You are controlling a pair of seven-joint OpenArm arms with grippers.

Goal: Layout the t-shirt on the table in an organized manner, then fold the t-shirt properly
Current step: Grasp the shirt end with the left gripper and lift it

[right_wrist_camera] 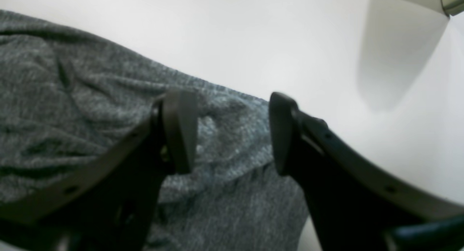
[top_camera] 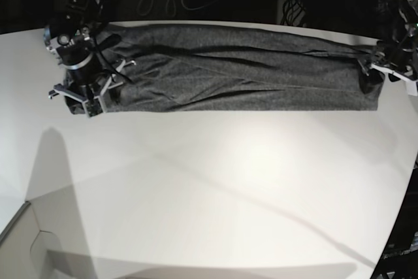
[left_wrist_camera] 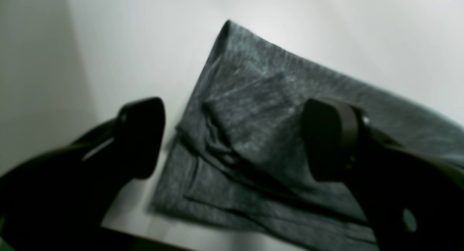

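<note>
Your t-shirt (top_camera: pixel 235 66) lies as a long folded band across the top of the bench (top_camera: pixel 215 194). Both the left gripper (left_wrist_camera: pixel 232 138) and right gripper (right_wrist_camera: pixel 232 131) hover at its ends, jaws apart, holding nothing. Crosswise folds remain.

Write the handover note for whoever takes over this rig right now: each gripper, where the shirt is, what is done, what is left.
Left gripper: open, nothing between the jaws, over one end of the t-shirt.
Right gripper: open, holding nothing, over the opposite end.
T-shirt: lies as a long narrow band along the far side of the table, layers stacked lengthwise, some wrinkles showing. Both ends appear released and resting on the table.
Done: shirt laid out and apparently folded lengthwise into a strip.
Left: probably the crosswise fold, bringing one end over the other, then smoothing.
</note>
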